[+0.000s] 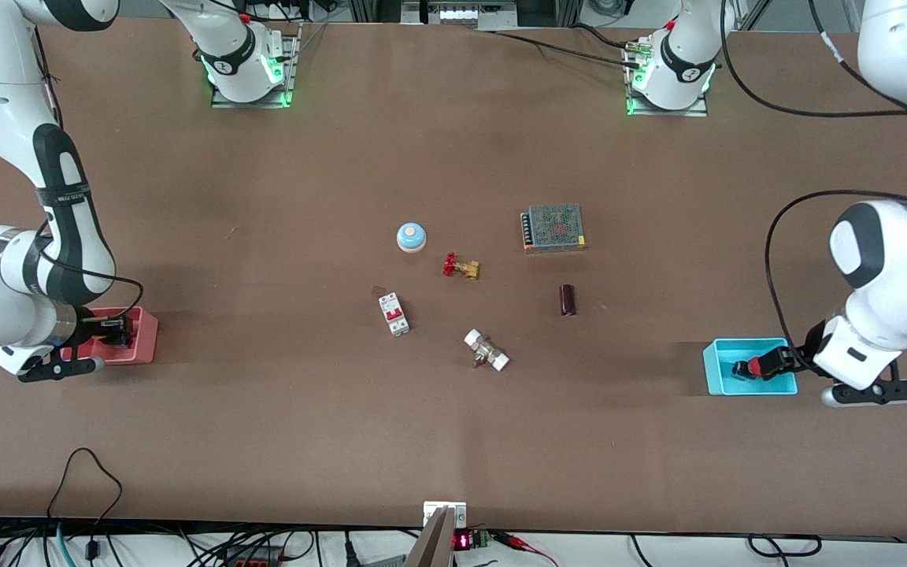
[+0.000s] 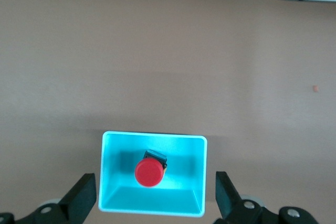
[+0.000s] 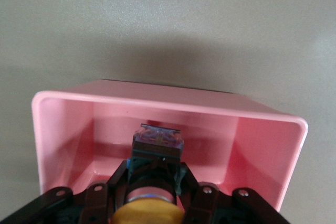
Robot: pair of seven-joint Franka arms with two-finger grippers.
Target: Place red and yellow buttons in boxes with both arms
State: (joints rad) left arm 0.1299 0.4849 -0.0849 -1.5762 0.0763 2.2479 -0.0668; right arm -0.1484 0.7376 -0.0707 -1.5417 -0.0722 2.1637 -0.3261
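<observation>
The red button [image 2: 149, 172] lies loose on the floor of the cyan box [image 2: 155, 136], red cap up. My left gripper [image 2: 156, 203] hangs over that box with its fingers [image 2: 83, 199] spread wider than the box, touching nothing. In the front view the left gripper [image 1: 741, 368] is over the cyan box [image 1: 709, 366] at the left arm's end of the table. My right gripper [image 3: 154, 182] is shut on the yellow button [image 3: 149, 214] and holds it down inside the pink box [image 3: 157, 103]. In the front view the right gripper [image 1: 115, 335] is in the pink box [image 1: 145, 346].
In the middle of the table lie a blue domed button [image 1: 412, 237], a red-handled brass valve [image 1: 460, 267], a white and red circuit breaker [image 1: 394, 313], a white-ended fitting [image 1: 486, 350], a dark cylinder [image 1: 568, 300] and a metal mesh power supply [image 1: 553, 227].
</observation>
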